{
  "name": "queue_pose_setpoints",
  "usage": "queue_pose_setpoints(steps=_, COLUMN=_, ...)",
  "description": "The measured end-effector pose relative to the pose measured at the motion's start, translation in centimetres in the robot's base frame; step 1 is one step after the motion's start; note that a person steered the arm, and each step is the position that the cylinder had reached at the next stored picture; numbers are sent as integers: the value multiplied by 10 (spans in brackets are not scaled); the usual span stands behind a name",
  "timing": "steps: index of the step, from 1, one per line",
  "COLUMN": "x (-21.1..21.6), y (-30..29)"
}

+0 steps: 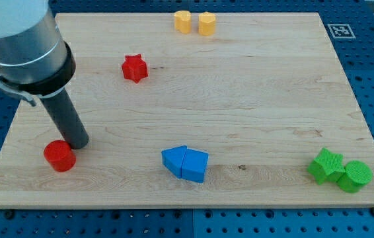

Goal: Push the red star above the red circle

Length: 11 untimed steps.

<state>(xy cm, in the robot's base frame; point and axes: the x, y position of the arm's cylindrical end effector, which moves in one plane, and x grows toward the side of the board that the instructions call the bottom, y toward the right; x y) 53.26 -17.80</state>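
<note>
The red star [134,68] lies on the wooden board in the upper left part of the view. The red circle [59,156] lies near the board's lower left corner. My tip [76,142] rests on the board just to the upper right of the red circle, very close to it or touching it. The red star is well above and to the right of my tip. The rod and the grey arm body rise toward the view's top left.
Two yellow blocks [195,22] sit side by side at the top edge. Two blue blocks [186,163] touch each other at bottom centre. A green star [326,164] and a green cylinder [355,176] sit at bottom right. The board's left edge [2,152] is close to the red circle.
</note>
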Motion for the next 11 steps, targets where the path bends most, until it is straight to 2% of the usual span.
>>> queue_pose_setpoints(steps=1, x=16, y=0)
queue_pose_setpoints(steps=2, x=13, y=2)
queue_pose_setpoints(steps=4, x=-52, y=133)
queue_pose_setpoints(steps=5, x=-89, y=169)
queue_pose_setpoints(steps=6, x=-146, y=174)
queue_pose_setpoints(steps=7, x=-185, y=158)
queue_pose_setpoints(steps=9, x=-195, y=77)
queue_pose_setpoints(steps=11, x=-173, y=75)
